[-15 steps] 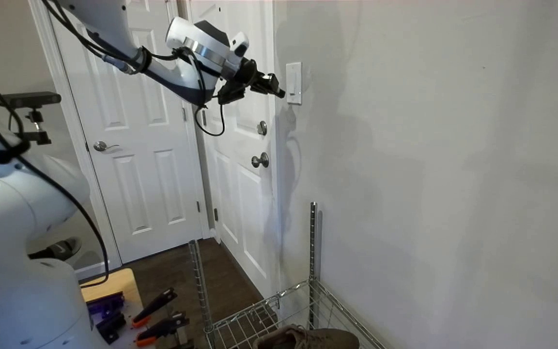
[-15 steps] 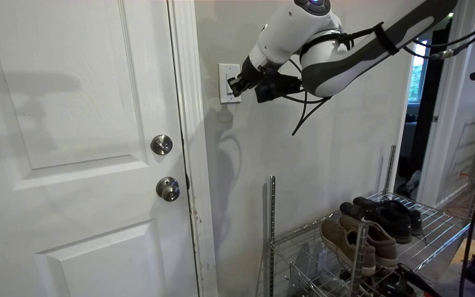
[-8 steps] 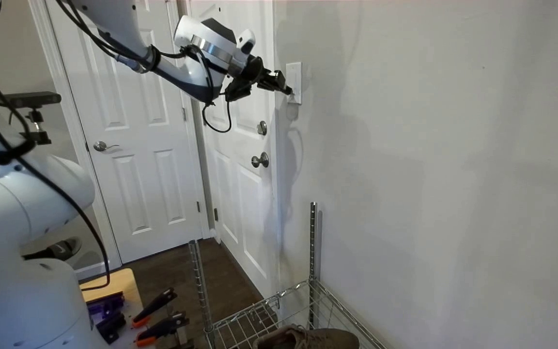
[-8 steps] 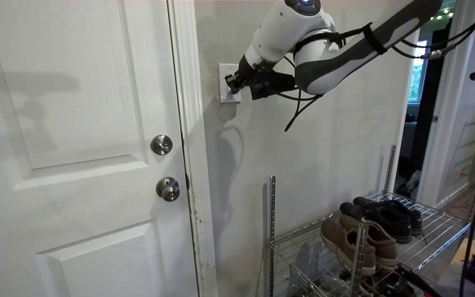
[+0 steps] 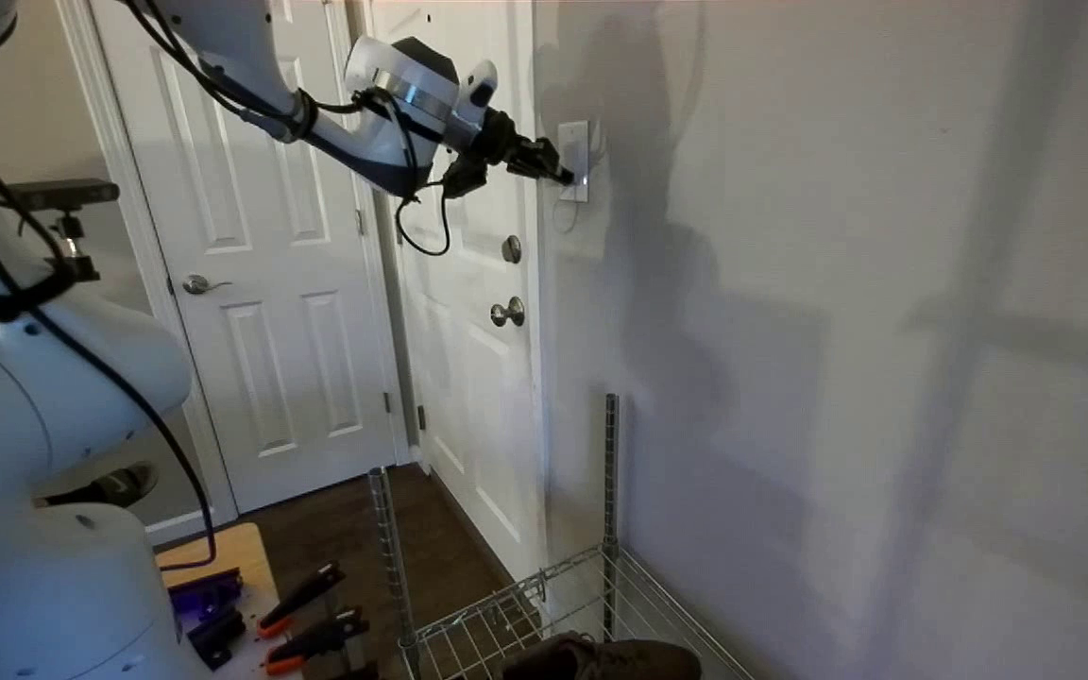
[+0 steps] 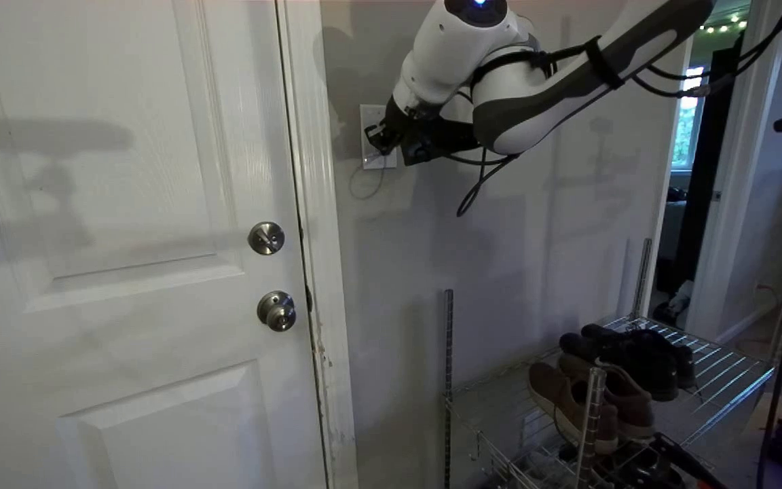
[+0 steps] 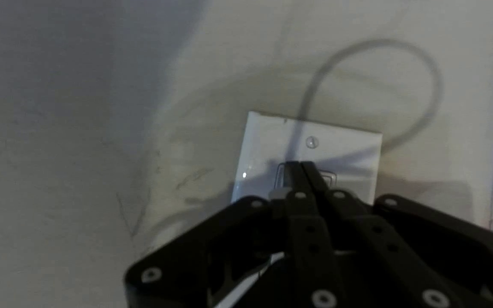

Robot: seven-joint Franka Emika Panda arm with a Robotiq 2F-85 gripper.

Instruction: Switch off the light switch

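The light switch (image 5: 575,140) is a white upright plate on the wall beside the door frame. In an exterior view the plate (image 6: 370,116) is partly hidden behind my gripper (image 6: 379,147). My gripper (image 5: 567,177) is shut, its tips at the lower half of the plate. In the wrist view the shut fingertips (image 7: 301,165) lie over one end of the central switch, with a plate screw and bare plate (image 7: 345,143) showing beyond them. The fingers hide most of the rocker. The tips appear to touch the switch. Nothing shows between the fingers.
A white door (image 6: 140,204) with a deadbolt (image 6: 266,238) and round knob (image 6: 276,311) stands beside the switch. Below is a wire rack (image 5: 487,604) with upright posts and several shoes (image 6: 625,360). A cable loop (image 6: 470,197) hangs from the wrist.
My gripper has moved towards the wall and onto the lower part of the switch plate, staying shut. The room has become darker, and the shadows on the wall have changed.
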